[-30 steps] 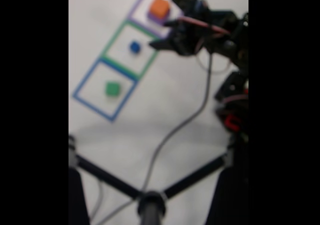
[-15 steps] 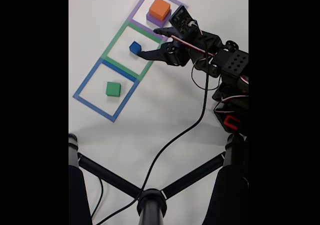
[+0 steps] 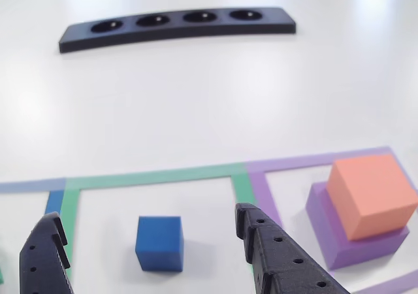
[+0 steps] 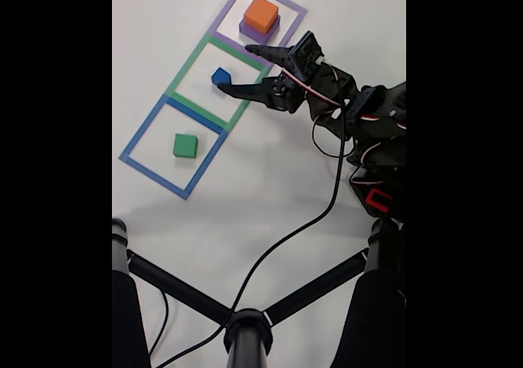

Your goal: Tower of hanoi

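Observation:
The small blue cube sits inside the green tape square. My gripper is open, its two black fingers on either side of the cube without touching it. To the right in the other view, the salmon-orange block rests on the purple block inside the purple tape square. The green block lies alone in the blue tape square in the fixed view.
A black bar with four round holes lies across the far table in the other view. In the fixed view, a black cable trails from the arm over the white table toward a black tripod stand at the bottom.
The gripper has moved left, toward the blue cube, and now brackets it. The blocks have not moved.

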{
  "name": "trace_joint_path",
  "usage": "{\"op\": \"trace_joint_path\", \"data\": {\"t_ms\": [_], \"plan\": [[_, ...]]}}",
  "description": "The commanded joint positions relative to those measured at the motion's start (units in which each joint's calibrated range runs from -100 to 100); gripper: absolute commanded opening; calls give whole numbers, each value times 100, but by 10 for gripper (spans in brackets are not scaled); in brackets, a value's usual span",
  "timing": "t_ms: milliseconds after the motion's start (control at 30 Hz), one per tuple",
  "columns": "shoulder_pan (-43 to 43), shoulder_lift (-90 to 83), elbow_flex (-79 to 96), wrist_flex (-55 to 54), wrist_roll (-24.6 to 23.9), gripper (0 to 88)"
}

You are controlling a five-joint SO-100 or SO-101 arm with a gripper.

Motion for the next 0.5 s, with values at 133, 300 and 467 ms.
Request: {"op": "trace_joint_path", "data": {"t_ms": [133, 300, 467], "plan": [[-10, 1397, -857, -647, 59, 309], [-18, 1998, -1266, -849, 59, 308], [-63, 2439, -1430, -1059, 59, 303]]}}
